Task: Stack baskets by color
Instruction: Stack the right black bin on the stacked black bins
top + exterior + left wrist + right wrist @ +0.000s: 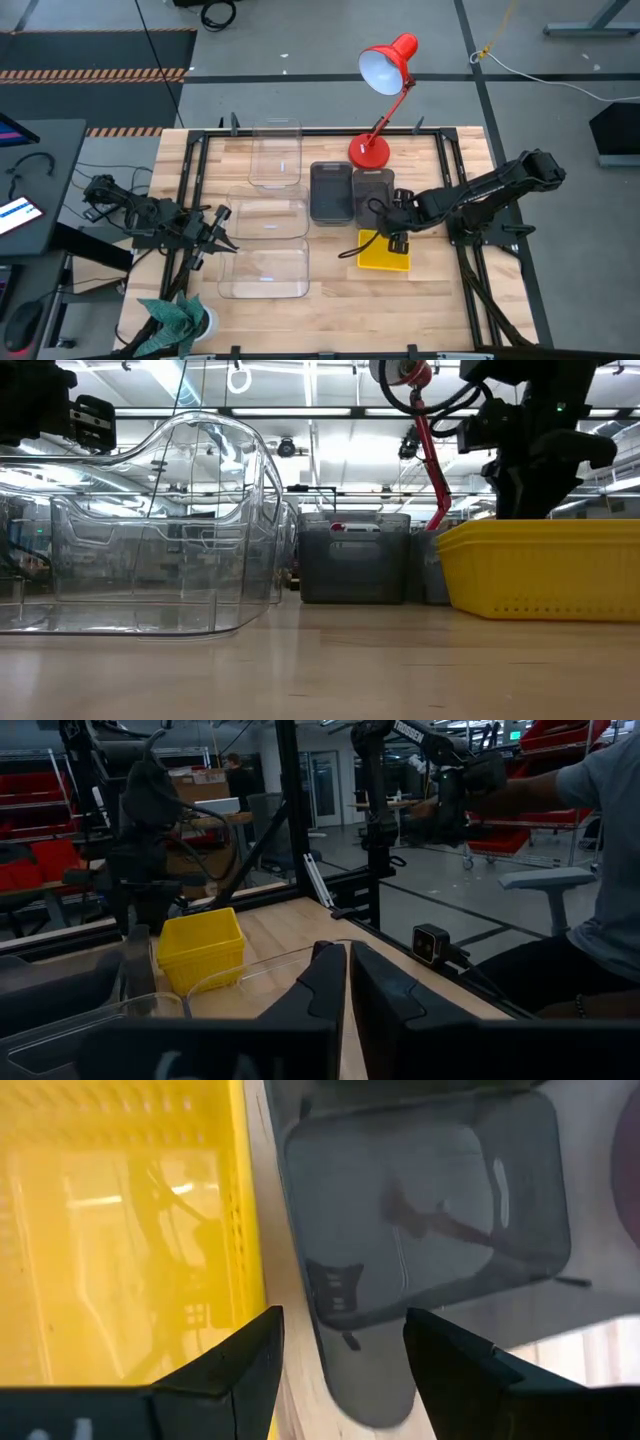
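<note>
Three clear baskets (264,268) and two grey baskets (331,191) lie unstacked; right hand (392,228), spread, hovers beside the yellow basket (385,255); left hand (222,231) pressed together.

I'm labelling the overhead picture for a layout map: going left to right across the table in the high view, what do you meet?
Left end effector → clear baskets → left dark grey basket → right dark grey basket, with the red lamp's base behind → right end effector over the yellow basket.
</note>
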